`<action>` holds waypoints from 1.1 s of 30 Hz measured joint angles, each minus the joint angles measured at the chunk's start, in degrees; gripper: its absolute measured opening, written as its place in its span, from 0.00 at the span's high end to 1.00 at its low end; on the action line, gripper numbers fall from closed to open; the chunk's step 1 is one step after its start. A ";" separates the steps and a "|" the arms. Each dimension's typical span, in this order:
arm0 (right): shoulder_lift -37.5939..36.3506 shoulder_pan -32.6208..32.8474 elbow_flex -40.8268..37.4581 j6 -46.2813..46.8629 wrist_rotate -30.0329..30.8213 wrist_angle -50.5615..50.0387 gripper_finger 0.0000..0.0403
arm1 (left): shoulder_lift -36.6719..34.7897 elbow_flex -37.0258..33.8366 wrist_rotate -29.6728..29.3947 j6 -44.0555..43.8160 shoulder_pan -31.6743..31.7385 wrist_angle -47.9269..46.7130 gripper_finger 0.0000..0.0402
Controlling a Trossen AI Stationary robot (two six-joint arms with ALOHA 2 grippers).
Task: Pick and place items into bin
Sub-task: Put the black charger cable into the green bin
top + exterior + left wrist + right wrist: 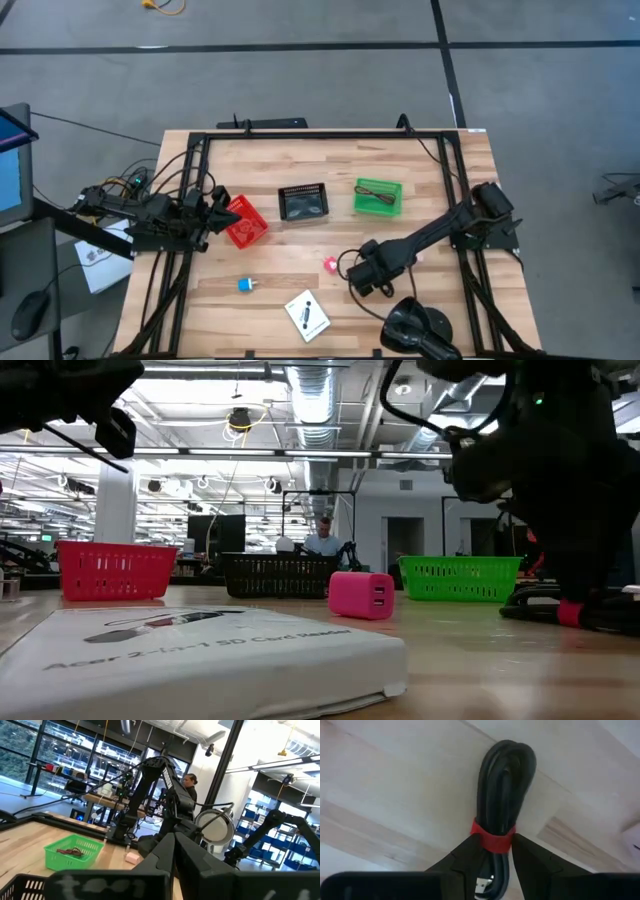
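— On the tabletop, how much is done?

— Not much, I judge. Along the far side stand a red bin, a black bin and a green bin; the green one holds a dark tangled thing, while I cannot tell what, if anything, lies in the other two.

— What is left out?

— A tiny blue piece, a pink-red piece and a white card with black mark lie loose, well apart. A big black lump sits at the near edge.

— And the arms?

— The right gripper is down by the pink-red piece, its fingers part open over a bundled black cable at its red band, resting on the wood. The left gripper waits pressed together beside the red bin. The cable looks like the next thing to go in.
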 joint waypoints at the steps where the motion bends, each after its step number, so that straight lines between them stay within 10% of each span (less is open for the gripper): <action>1: 0.49 -0.20 0.00 -0.12 -0.23 -0.25 0.73 | 0.08 0.00 0.00 0.00 0.00 0.02 1.00; 21: 3.35 -3.20 0.02 -10.32 -0.29 -0.03 0.87 | 0.04 0.00 -0.03 -0.11 0.00 -2.34 1.00; 33: 4.24 -6.50 5.54 -24.08 9.58 -4.50 0.91 | 0.04 0.00 -0.57 -0.66 0.00 -3.43 1.00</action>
